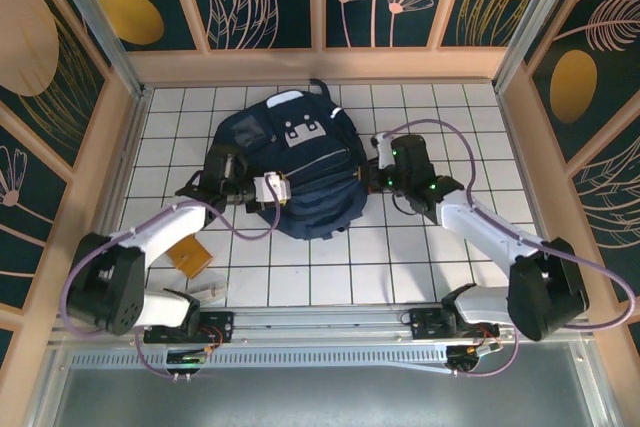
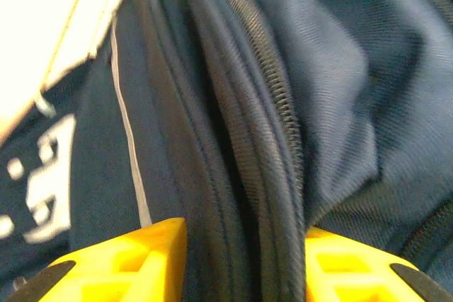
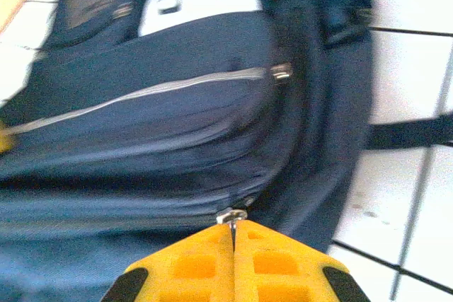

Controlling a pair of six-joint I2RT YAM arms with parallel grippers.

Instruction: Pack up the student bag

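White-tiled worktop (image 1: pixel 420 257), walled by patterned panels, carries the job. Right jaws: closed together, pinching the small silver metal zip pull (image 3: pixel 231 215) of the large dark navy fabric student bag (image 1: pixel 290 167), judged set to draw the zip along. Left jaws: apart, yellow fingers (image 2: pixel 127 266) straddling the dark toothed zip track (image 2: pixel 276 111). A firm pinch is not confirmed; they probably brace the fabric against that pull. Student bag lies flat mid-worktop, nearer the far edge.
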